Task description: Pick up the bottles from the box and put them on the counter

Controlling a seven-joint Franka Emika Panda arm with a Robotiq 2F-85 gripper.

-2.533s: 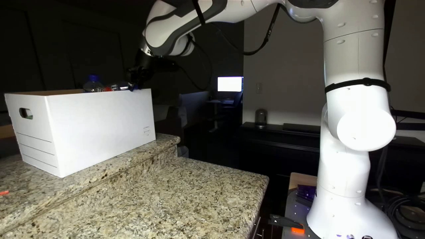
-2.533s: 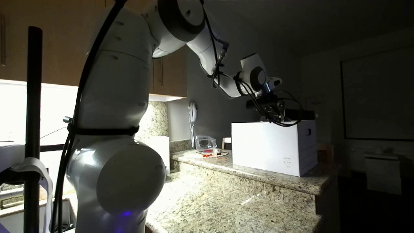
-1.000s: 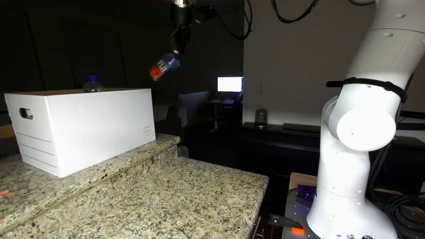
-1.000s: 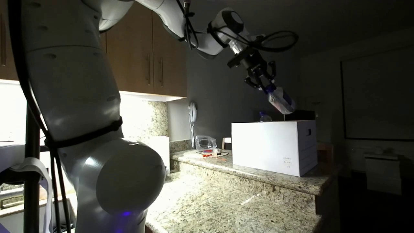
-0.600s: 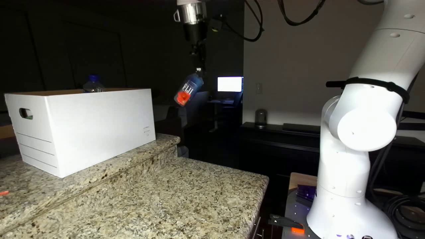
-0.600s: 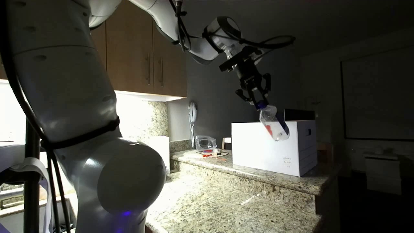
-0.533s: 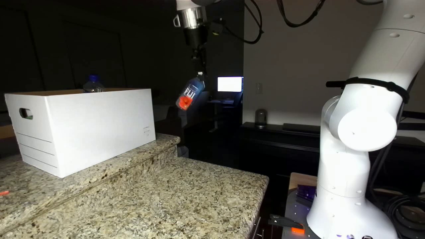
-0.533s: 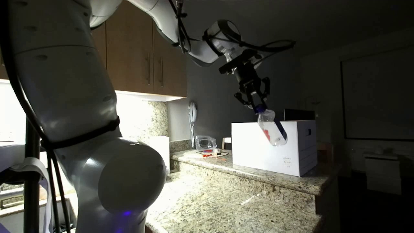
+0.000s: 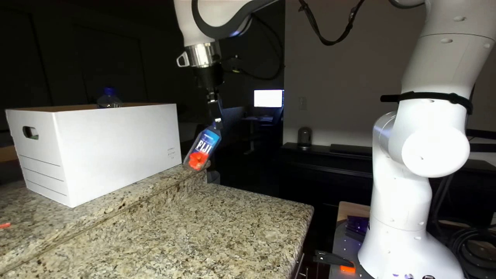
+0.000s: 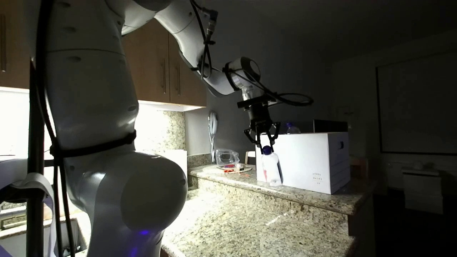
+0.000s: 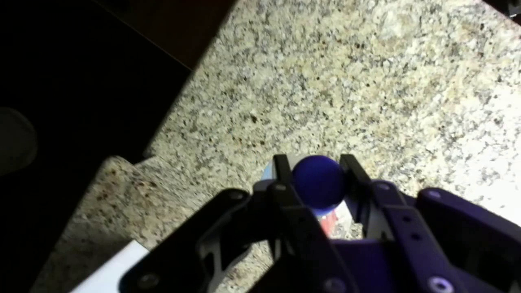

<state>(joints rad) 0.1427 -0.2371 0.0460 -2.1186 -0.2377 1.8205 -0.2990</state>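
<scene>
In an exterior view, your fingers [image 9: 215, 111] grasp the FIJI bottle [image 9: 204, 146] by its top, tilted and outside the white cardboard box [image 9: 118, 153]; another blue-capped bottle [image 9: 109, 100] pokes above the box's rim. In an exterior view, the held bottle shows before the box's long side, over the granite surface [image 10: 246, 225]. In the wrist view, the fingers pinch its blue cap [image 11: 318, 182] from both sides.

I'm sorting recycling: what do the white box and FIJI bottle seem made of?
White box: probably cardboard, matte; the flat, glint-free walls and brownish inside suggest it.
FIJI bottle: likely clear plastic, smooth-looking; its body is see-through.
</scene>
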